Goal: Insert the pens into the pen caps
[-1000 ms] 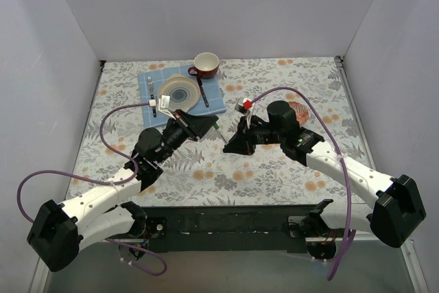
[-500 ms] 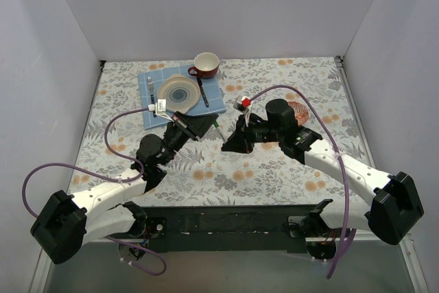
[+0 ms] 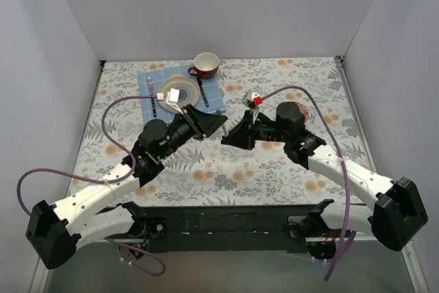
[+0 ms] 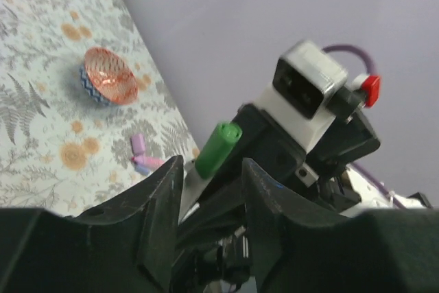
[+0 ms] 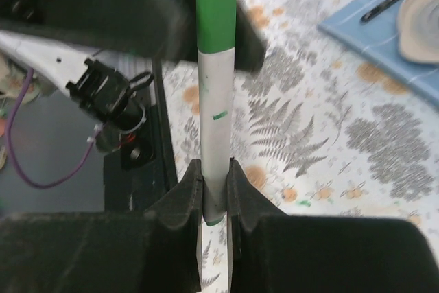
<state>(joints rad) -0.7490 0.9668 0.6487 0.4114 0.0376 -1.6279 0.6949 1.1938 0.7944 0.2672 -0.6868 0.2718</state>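
Over the middle of the flowery table, the right gripper is pinched tight on the bottom end of a pen. It's a slim white barrel with a tiny green mark, and the far stretch is bright green, hollow at the very tip. That green end pokes up between the fingers of the left gripper, which are spread wider than the pen, not clamping it. Little pink and lilac caps lie on the table near a small orange bowl.
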